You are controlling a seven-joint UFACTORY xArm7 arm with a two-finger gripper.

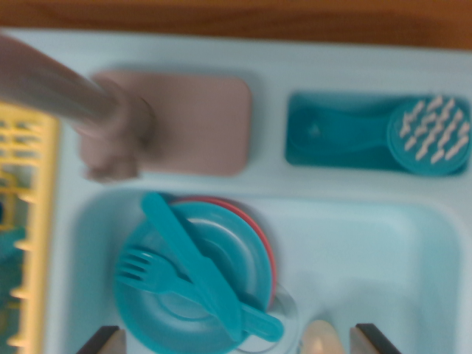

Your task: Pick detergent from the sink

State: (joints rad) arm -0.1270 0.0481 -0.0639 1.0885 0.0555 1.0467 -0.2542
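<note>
Detergent [322, 338] (pale rounded top only, blurred), at six o'clock in the sink [383, 243] beside stacked plates [214, 251]; probably light, rigid, slick plastic, best gripped across its narrow sides; hand [236, 341] fingers apart, still well above it, empty.

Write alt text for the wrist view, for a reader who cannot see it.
Blurred top-down view of a pale blue toy sink holding stacked plates with a teal knife and fork on top. Behind it are a pink faucet and a teal brush; the open claw shows at the bottom edge, near a cream object.
</note>
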